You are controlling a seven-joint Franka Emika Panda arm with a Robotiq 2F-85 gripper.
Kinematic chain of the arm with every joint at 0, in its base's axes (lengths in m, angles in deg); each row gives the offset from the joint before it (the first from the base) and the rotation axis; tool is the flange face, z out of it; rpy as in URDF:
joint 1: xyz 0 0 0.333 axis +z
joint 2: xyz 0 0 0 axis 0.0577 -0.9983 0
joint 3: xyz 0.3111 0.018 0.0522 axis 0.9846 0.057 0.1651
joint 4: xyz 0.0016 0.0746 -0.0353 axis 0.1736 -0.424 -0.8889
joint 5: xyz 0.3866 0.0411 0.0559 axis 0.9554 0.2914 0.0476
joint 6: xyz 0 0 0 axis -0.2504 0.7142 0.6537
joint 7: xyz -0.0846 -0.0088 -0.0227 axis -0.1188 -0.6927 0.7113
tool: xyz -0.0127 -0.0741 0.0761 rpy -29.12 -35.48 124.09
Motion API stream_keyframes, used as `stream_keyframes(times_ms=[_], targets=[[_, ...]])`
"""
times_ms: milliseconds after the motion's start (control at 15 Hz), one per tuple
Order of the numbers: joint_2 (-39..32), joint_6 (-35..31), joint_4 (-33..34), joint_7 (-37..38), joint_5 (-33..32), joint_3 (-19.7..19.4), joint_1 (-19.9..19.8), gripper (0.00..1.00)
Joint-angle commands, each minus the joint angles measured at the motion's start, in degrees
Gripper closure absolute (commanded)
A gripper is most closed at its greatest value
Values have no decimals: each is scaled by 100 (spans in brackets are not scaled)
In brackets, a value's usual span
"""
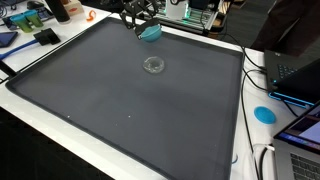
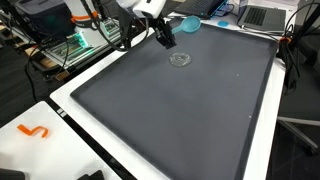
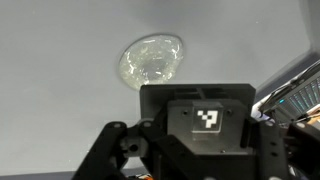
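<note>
Clear gel blob (image 3: 152,58) near me looks light, slick, maybe squishy; I'd pinch its edge. Fingers (image 2: 165,40): can't tell if parted.

A dark mat (image 1: 120,110) covers most of the white table (image 2: 62,118). Beside the mat lie a blue round disc (image 1: 264,113) and black cables (image 1: 256,66). An orange mark (image 2: 33,131) sits on the table's corner, and a laptop (image 2: 262,14) stands at the far edge.
</note>
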Motion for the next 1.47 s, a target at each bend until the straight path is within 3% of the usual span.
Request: stream_keyframes(times_ms=[0, 533, 1400], targets=[[310, -60, -263, 3, -116, -90, 127, 69], [451, -375, -305, 958, -730, 56, 388, 69], [672, -901, -278, 4477, -2986, 428, 958, 69]])
